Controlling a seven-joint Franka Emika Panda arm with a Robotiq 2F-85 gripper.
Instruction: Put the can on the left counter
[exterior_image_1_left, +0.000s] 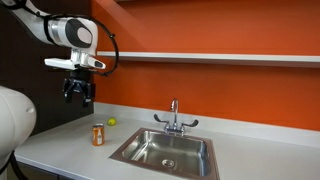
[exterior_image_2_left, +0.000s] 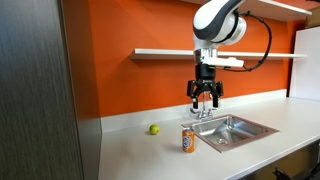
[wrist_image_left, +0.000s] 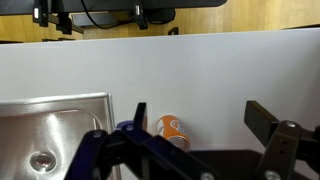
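Observation:
The orange can (exterior_image_1_left: 98, 135) with a silvery top stands upright on the light grey counter (exterior_image_1_left: 65, 150), just beside the sink's edge. It also shows in an exterior view (exterior_image_2_left: 187, 140) and in the wrist view (wrist_image_left: 171, 131). My gripper (exterior_image_1_left: 78, 98) hangs well above the counter, open and empty, with the can below it; it also shows in an exterior view (exterior_image_2_left: 205, 101). In the wrist view the two fingers (wrist_image_left: 198, 118) are spread wide, and the can sits near the left finger, far below.
A stainless steel sink (exterior_image_1_left: 168, 150) with a faucet (exterior_image_1_left: 174, 117) lies next to the can. A small yellow-green ball (exterior_image_1_left: 112, 122) rests near the orange back wall. A shelf (exterior_image_1_left: 200, 56) runs along the wall. A dark cabinet side (exterior_image_2_left: 40, 90) borders the counter.

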